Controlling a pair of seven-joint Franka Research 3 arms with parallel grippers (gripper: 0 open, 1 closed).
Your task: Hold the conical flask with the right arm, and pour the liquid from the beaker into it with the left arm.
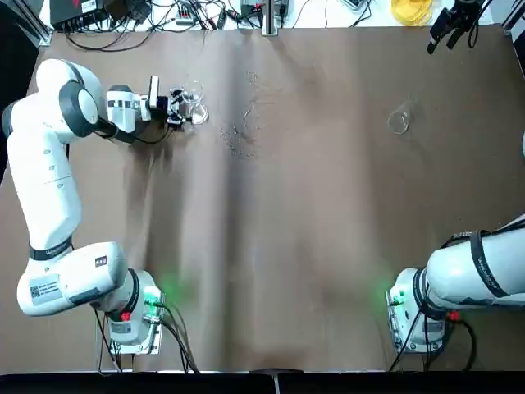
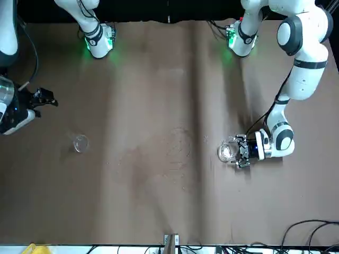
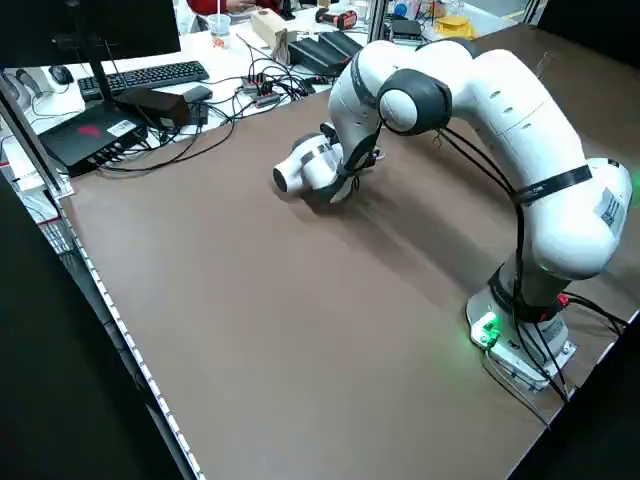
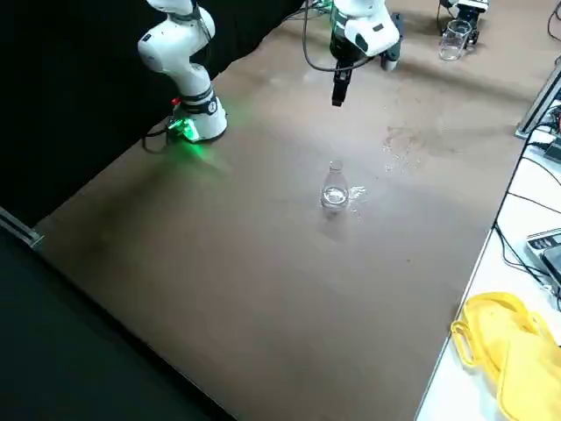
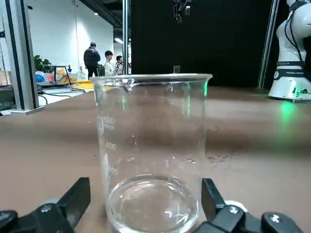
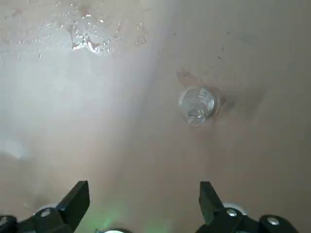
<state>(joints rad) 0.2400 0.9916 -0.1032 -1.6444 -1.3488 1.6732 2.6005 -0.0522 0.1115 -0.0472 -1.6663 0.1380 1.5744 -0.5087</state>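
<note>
The beaker (image 1: pixel 194 105) stands upright at the far left of the brown table (image 1: pixel 295 246), a little clear liquid in its bottom. My left gripper (image 1: pixel 175 107) lies level beside it, open, one finger (image 5: pixel 75 199) on each side of the beaker (image 5: pixel 153 155), with small gaps showing. The conical flask (image 1: pixel 399 121) stands alone at the far right, seen from above as the flask (image 6: pixel 198 104) in the right wrist view. My right gripper (image 1: pixel 449 26) hangs high above the far right edge, open and holding nothing, away from the flask (image 4: pixel 335 191).
Droplets of spilled water (image 1: pixel 242 131) dot the table's far middle. Cables and electronics (image 1: pixel 148 12) run along the far edge, with a yellow object (image 1: pixel 410 10) beside them. People stand far off in the room (image 5: pixel 102 60). Both arm bases (image 1: pixel 135 316) sit at the near edge.
</note>
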